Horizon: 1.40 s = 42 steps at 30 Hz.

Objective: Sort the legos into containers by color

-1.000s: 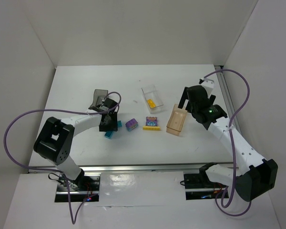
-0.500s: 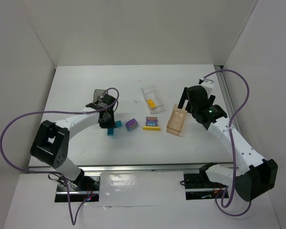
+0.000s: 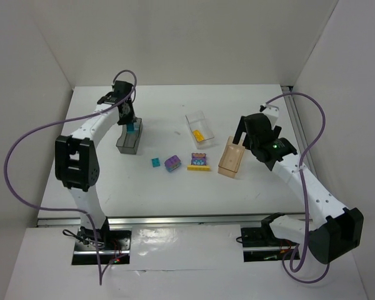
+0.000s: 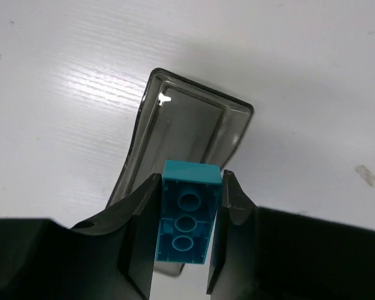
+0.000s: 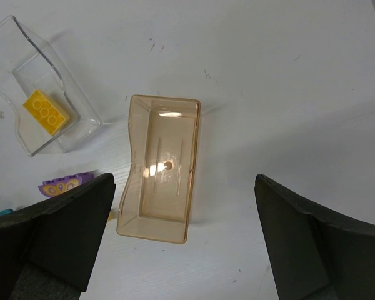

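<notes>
My left gripper (image 3: pixel 132 125) (image 4: pixel 189 182) is shut on a teal brick (image 4: pixel 186 219) and holds it just above the dark grey box (image 3: pixel 127 141) (image 4: pixel 175 125), which is empty. A small teal brick (image 3: pixel 155 162), a purple brick (image 3: pixel 172 162) and a purple brick (image 3: pixel 199 158) on a flat yellow plate (image 3: pixel 199 167) lie mid-table. The clear box (image 3: pixel 200 128) (image 5: pixel 25 94) holds a yellow brick (image 5: pixel 47 112). My right gripper (image 3: pixel 244 140) (image 5: pixel 184 234) is open and empty above the tan box (image 3: pixel 231 157) (image 5: pixel 162 165), which is empty.
White walls close in the table on the left, back and right. The right arm's purple cable (image 3: pixel 312 125) loops over the table's right edge. The left arm's cable (image 3: pixel 25 156) hangs along the left side.
My left gripper has lifted the teal brick from mid-table and moved back and left over the dark grey box. The small teal brick stayed on the table. The right arm has not moved.
</notes>
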Tool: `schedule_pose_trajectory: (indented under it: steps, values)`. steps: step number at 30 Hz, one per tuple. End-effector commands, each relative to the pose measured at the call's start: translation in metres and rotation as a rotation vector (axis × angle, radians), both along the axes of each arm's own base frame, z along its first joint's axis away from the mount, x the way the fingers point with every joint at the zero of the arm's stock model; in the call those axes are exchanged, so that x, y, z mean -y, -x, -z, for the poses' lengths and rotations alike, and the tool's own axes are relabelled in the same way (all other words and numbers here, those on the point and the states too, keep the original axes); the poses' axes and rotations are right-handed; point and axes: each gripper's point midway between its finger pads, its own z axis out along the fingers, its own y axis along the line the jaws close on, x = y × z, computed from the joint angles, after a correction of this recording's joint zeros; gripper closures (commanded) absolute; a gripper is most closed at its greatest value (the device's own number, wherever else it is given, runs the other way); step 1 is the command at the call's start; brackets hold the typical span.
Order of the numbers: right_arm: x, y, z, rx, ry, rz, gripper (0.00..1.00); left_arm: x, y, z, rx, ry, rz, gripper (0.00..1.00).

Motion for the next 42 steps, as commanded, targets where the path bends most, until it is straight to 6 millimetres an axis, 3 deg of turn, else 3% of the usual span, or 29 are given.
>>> schedule_pose_trajectory:
  steps: [1, 3, 5, 6, 9, 11, 12, 13, 16, 17, 20, 24, 29, 30, 35, 38, 39, 41, 42]
  values:
    - [0.001, -0.004, -0.004, 0.023, -0.007, 0.009, 0.0, -0.01, -0.006, 0.022, -0.085, -0.033, 0.013, 0.61]
    - [0.002, -0.003, 0.0, 0.006, 0.0, 0.009, 0.0, -0.009, -0.018, 0.026, -0.089, -0.022, 0.039, 0.37]
    - [0.002, -0.003, 0.0, 0.006, 0.0, 0.009, 0.0, -0.005, -0.019, 0.023, -0.098, -0.009, 0.061, 0.26]
    - [0.001, -0.003, 0.0, 0.007, -0.007, 0.014, 0.0, 0.0, -0.018, 0.023, -0.098, -0.009, 0.071, 0.24]
    - [0.001, -0.003, 0.0, 0.007, -0.007, 0.014, 0.0, 0.008, -0.009, -0.008, -0.044, -0.028, 0.095, 0.26]
    - [0.0, -0.003, 0.0, 0.005, -0.013, 0.007, 0.0, 0.024, 0.011, -0.011, -0.047, -0.036, 0.134, 0.28]
    - [0.0, -0.003, 0.0, 0.005, -0.013, 0.007, 0.0, 0.035, 0.023, -0.029, -0.01, 0.018, 0.143, 0.3]
    - [-0.001, -0.003, 0.003, -0.003, -0.01, 0.007, 0.0, 0.044, 0.044, -0.013, -0.058, 0.047, 0.156, 0.33]
    - [-0.007, -0.008, 0.004, 0.001, -0.034, -0.004, 0.0, 0.077, 0.082, -0.004, -0.083, 0.166, 0.155, 0.35]
    - [-0.009, -0.008, 0.005, -0.002, -0.041, -0.012, 0.0, 0.081, 0.099, 0.019, -0.13, 0.176, 0.14, 0.32]
    - [-0.016, -0.011, 0.012, -0.015, -0.065, -0.028, 0.0, 0.087, 0.119, 0.046, -0.156, 0.193, 0.067, 0.31]
    - [-0.021, -0.012, 0.014, -0.02, -0.08, -0.046, 0.0, 0.107, 0.127, 0.061, -0.168, 0.248, 0.064, 0.27]
    - [-0.022, -0.011, 0.018, -0.031, -0.083, -0.052, 0.0, 0.119, 0.129, 0.084, -0.213, 0.24, 0.068, 0.27]
    - [-0.022, -0.011, 0.018, -0.031, -0.083, -0.052, 0.0, 0.117, 0.13, 0.096, -0.24, 0.22, 0.059, 0.27]
    - [-0.022, -0.011, 0.018, -0.031, -0.083, -0.052, 0.0, 0.115, 0.124, 0.116, -0.259, 0.151, 0.023, 0.33]
    - [-0.021, -0.009, 0.019, -0.039, -0.08, -0.052, 0.0, 0.116, 0.119, 0.117, -0.254, 0.131, 0.011, 0.43]
    - [-0.02, -0.008, 0.023, -0.048, -0.077, -0.051, 0.0, 0.116, 0.122, 0.115, -0.261, 0.113, 0.013, 0.56]
    - [-0.023, -0.007, 0.023, -0.049, -0.076, -0.061, 0.0, 0.112, 0.12, 0.112, -0.27, 0.078, 0.017, 0.62]
    - [-0.023, -0.007, 0.023, -0.049, -0.076, -0.061, 0.0, 0.113, 0.113, 0.101, -0.252, 0.072, 0.012, 0.68]
